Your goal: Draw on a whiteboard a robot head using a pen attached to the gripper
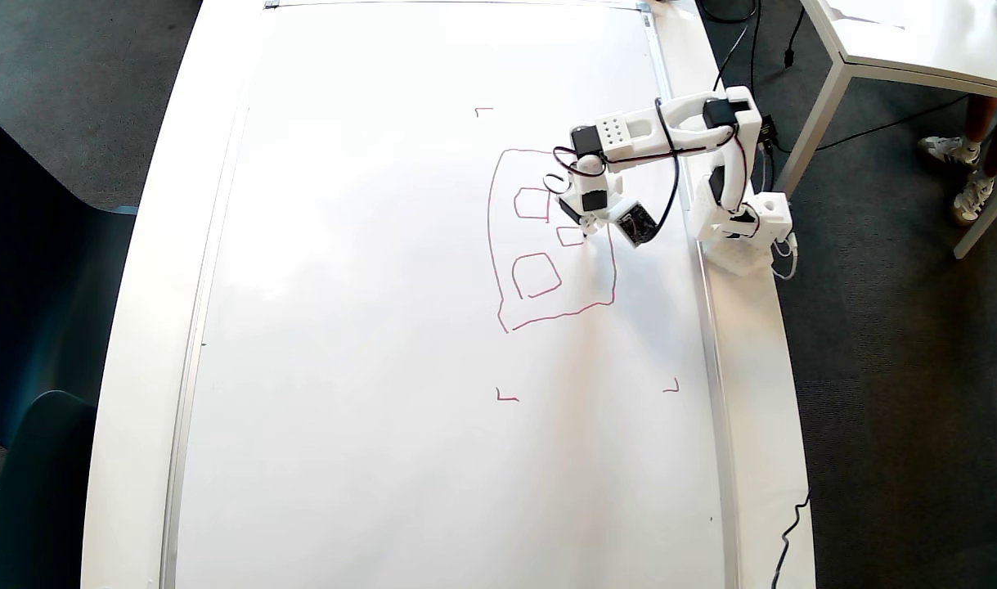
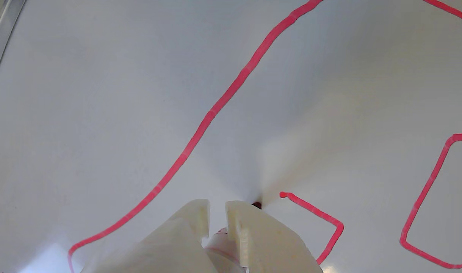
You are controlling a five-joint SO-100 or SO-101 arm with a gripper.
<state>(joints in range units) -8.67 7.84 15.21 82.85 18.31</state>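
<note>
In the overhead view the whiteboard [image 1: 367,327] fills most of the frame, lying flat on a white table [image 1: 760,425], with the arm's base [image 1: 743,229] on the table's right margin. The arm reaches left over the board, and the gripper [image 1: 590,229] hangs above the right-centre part of the robot head [image 1: 547,237]. That drawing sits right of centre in the upper half: a red outline with two closed small squares inside and a third, partly drawn, just under the gripper. Three red corner marks [image 1: 506,397] show around it. A side table [image 1: 915,41] fills the upper right corner.

The wrist view gives what the overhead view hides: the two white fingers [image 2: 253,235] rise from the bottom edge, pinched on the pen [image 2: 223,242], whose barrel shows in the narrow gap between them. A dark tip [image 2: 256,205] meets the board just left of the open start of an unfinished red square [image 2: 321,220].
</note>
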